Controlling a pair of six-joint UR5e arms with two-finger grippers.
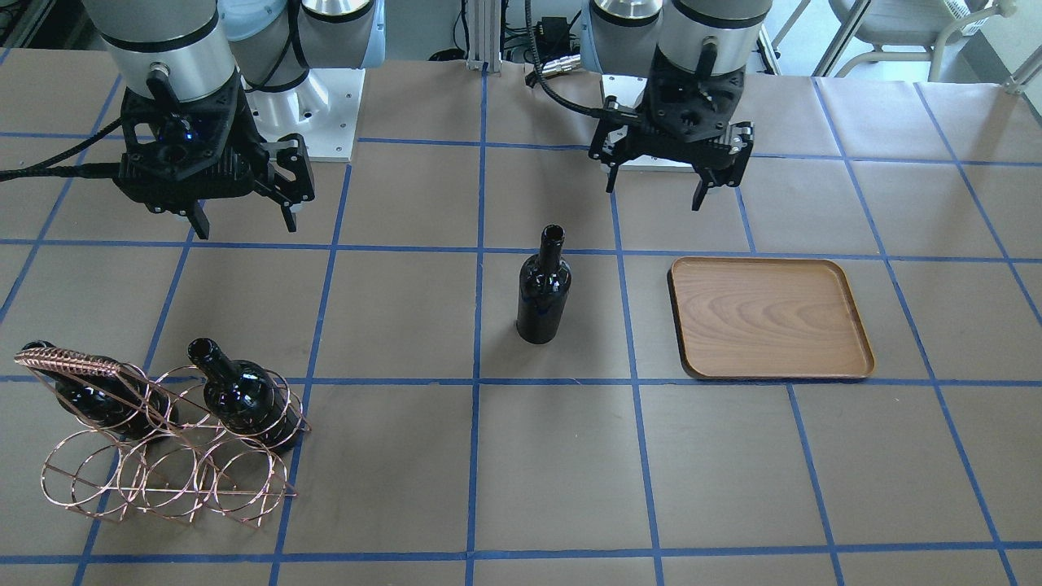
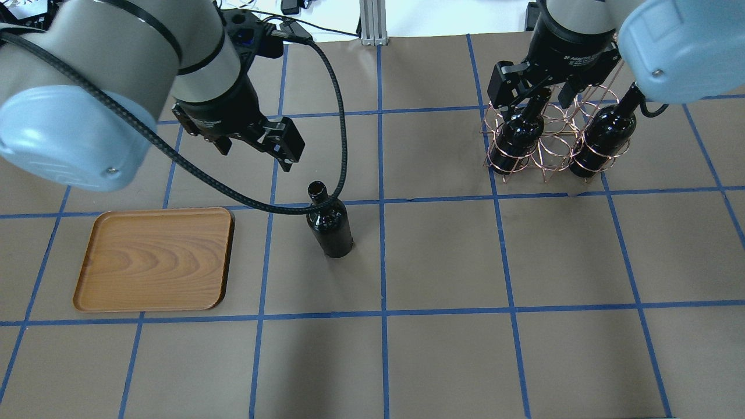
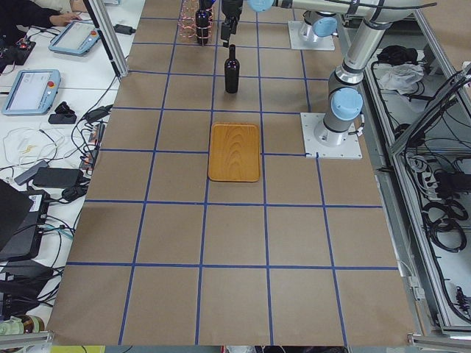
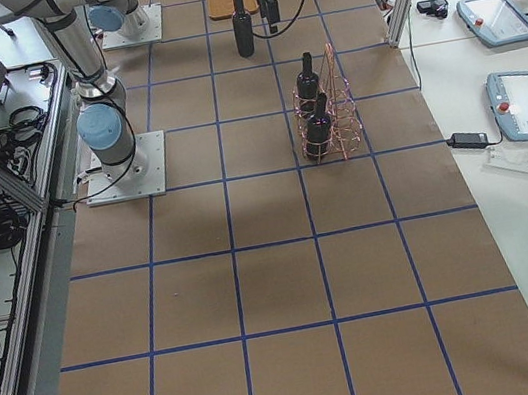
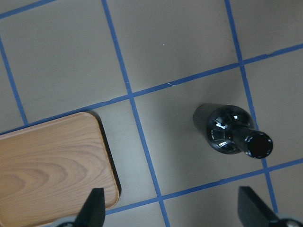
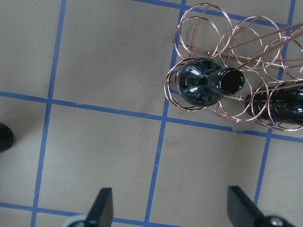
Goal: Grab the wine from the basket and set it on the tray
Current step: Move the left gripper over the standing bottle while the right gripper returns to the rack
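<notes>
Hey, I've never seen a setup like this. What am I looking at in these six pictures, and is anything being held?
This is a robot with two arms at a brown-papered table marked with blue tape lines. Two pictures look down, one from across the table and one from behind the robot. Two look along the table from its ends, and two come from cameras on the wrists. On the table are a glossy near-black glass wine bottle standing alone, a flat brown wooden tray with nothing on it, and a copper wire basket holding a second dark bottle and a third dark bottle. The left arm's fingers hang near the lone bottle, the right arm's fingers near the basket. Both pairs are open and hold nothing.
</notes>
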